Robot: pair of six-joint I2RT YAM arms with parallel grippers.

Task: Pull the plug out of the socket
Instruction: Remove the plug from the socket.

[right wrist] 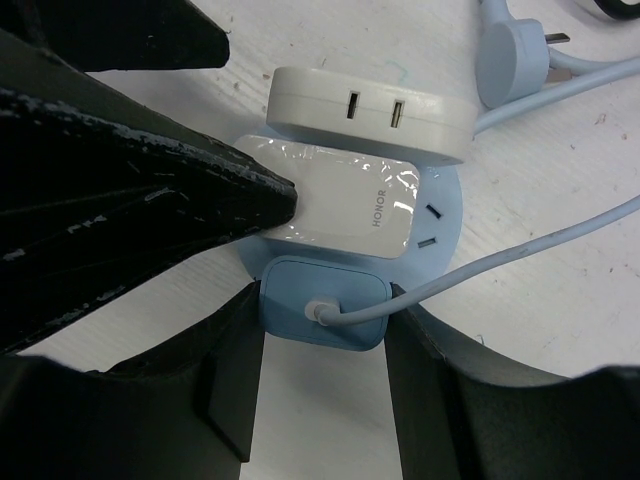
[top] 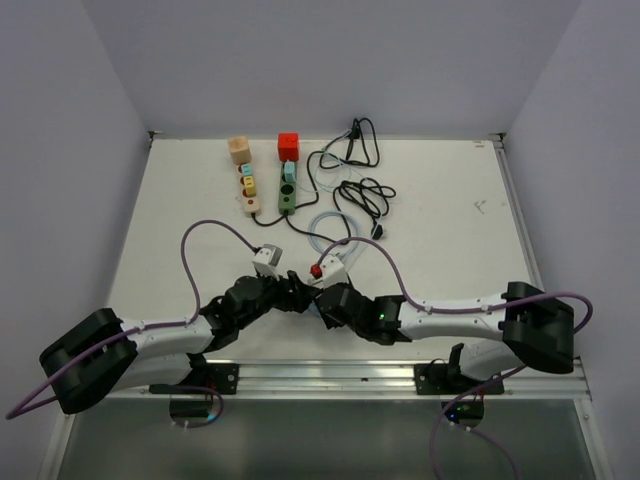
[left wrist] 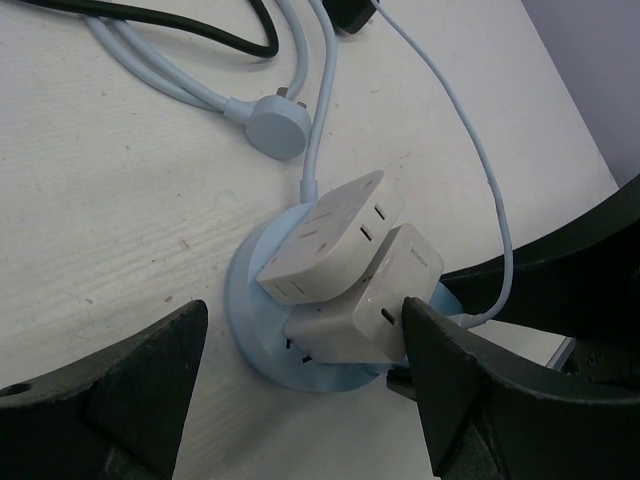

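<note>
the blue plug [right wrist: 325,312] is a small pale-blue block with rounded corners. it sits in the near edge of the round socket [right wrist: 440,215], and a pale cable [right wrist: 520,255] leaves its face and runs off to the side. the right gripper [right wrist: 326,335] has it pinched, one black finger pressed against each flank, jaws about half closed. the socket is a flat pale-blue disc lying on the white table [right wrist: 520,400], near the middle of its front half.

just behind the plug, a white charger [right wrist: 340,205] wrapped in glossy film is also plugged into the disc. grey letters on its end read "honor". beyond it stands a second white adapter [right wrist: 370,110] with two outlet slots. no other writing is readable.

the left gripper [left wrist: 300,330] is spread wide around the socket and both chargers and holds nothing. one fingertip [left wrist: 415,320] touches the end of the honor charger, and the other finger is just beside the disc's rim, apart from it.

both arms lie low over the table, forearms angled inward, wrists meeting over the socket.

farther out, a loose pale-blue plug [left wrist: 275,125] lies flat on its own cable. at the far edge are a wooden power strip [top: 247,185], a green power strip [top: 287,190] and tangled black cables [top: 360,190].
</note>
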